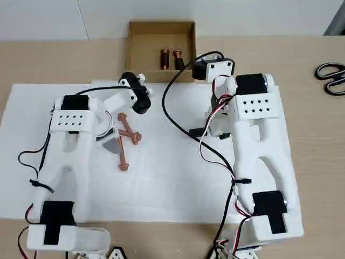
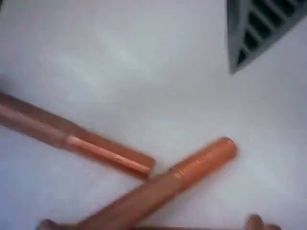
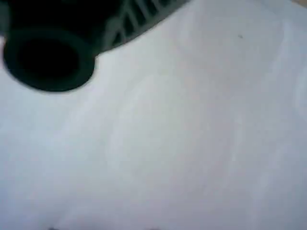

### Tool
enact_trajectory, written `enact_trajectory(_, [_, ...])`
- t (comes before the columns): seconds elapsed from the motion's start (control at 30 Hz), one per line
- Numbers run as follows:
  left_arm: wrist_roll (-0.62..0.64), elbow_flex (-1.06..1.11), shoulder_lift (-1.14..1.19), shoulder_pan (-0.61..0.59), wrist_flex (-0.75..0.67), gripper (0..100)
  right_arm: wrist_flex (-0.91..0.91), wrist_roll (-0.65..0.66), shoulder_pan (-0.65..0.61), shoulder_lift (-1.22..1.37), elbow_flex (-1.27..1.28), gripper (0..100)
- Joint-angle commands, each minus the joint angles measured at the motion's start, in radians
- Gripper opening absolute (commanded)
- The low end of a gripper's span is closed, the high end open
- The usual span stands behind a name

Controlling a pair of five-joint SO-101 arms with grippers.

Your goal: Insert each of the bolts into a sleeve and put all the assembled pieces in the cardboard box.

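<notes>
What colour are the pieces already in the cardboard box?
Black and copper-brown pieces, clearest in the high view.

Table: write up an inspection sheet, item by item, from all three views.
Surface: white sheet on a wooden table.
Job's things: two assembled pieces side by side in the cardboard box; loose copper pieces crossed on the sheet.
Clutter: scissors on the bare wood, off the sheet.
Grippers: left gripper low beside the copper pieces; right gripper over bare sheet.
Cables: black cable loops over the sheet between the arms.
Surroundings: pale surface behind the table, dark grey thing at the far right corner.
</notes>
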Motion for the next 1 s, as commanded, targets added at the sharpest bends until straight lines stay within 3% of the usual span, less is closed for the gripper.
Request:
enact_trajectory(0.0, [-0.144, -0.042, 0.014, -0.003, -0.061, 31, 0.016, 0.011, 0.004, -0.058, -0.003, 0.4])
enact_trajectory(0.27, [-0.275, -0.042, 0.120, 0.003, -0.172, 31, 0.018, 0.011, 0.004, -0.056, 0.000, 0.4])
enact_trajectory(0.6, [-0.281, -0.071, 0.141, 0.104, -0.180, 31, 0.010, 0.011, 0.001, -0.056, 0.043, 0.4])
enact_trajectory(0.97, [-0.278, -0.074, 0.227, 0.135, -0.181, 19, 0.008, 0.011, -0.001, -0.056, 0.043, 0.4])
